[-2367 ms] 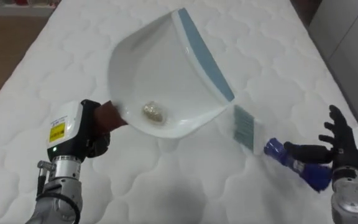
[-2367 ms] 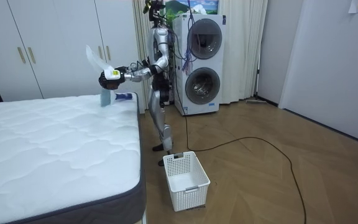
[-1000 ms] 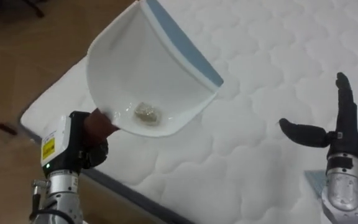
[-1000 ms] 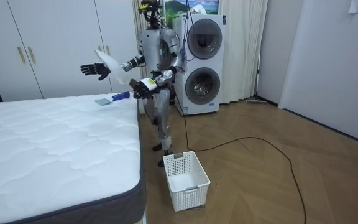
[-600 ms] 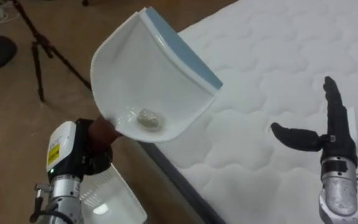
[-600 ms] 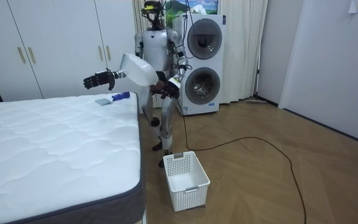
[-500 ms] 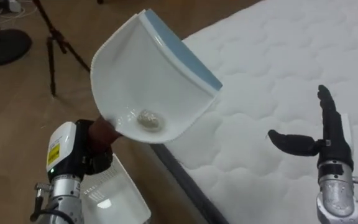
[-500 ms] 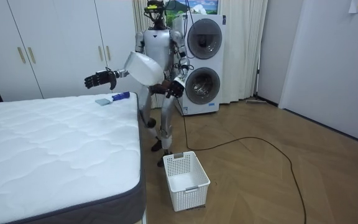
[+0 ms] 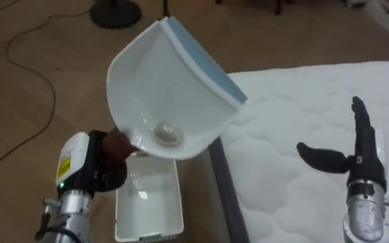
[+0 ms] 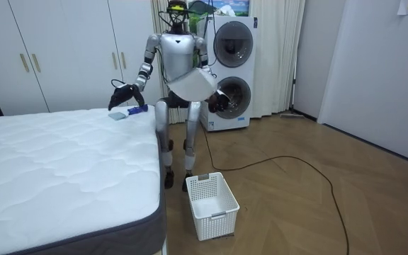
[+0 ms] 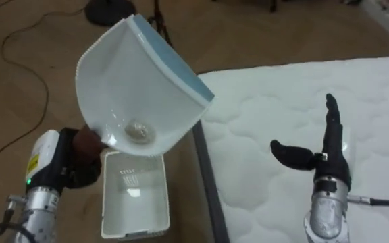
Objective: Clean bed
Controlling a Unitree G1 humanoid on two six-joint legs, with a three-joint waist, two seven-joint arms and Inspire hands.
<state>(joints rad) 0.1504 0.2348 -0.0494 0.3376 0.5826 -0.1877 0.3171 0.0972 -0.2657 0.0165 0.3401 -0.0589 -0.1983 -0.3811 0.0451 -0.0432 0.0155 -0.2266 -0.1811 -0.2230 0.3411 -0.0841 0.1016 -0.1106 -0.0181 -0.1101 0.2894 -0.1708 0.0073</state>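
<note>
A white plastic dustpan with a pale blue rubber lip (image 9: 171,81) was held up in front of the robot by the left robot hand (image 9: 103,162), its fingers curled tight round the pan's dark brown handle. The dustpan was tipped back, with the lip uppermost and the deep end lowest. This was apparently so that its load would not roll out.

That load, a small crumpled off-white scrap (image 9: 165,134), lay in the lowest hollow of the dustpan, close to the handle. It looked light, wadded and roughly round, like balled paper or lint. It would probably slide out freely once the dustpan was tipped forward.

Below the dustpan stood a white rectangular plastic basket with slotted walls (image 9: 147,206). It sat on the brown wooden floor (image 9: 39,88), just beside the corner of the white quilted mattress (image 9: 296,101). The dustpan seemed to be held above the basket so the scrap could be dropped in.

The right robot hand (image 9: 356,158) hovered over the mattress with its fingers straight and upright and its thumb spread sideways, grasping nothing. It was probably out of the way on purpose.

In the room view the robot stood at the bed's corner, in front of two stacked white washing machines (image 10: 231,64). A small blue brush (image 10: 126,112) lay on the mattress just beneath its right robot hand.
</note>
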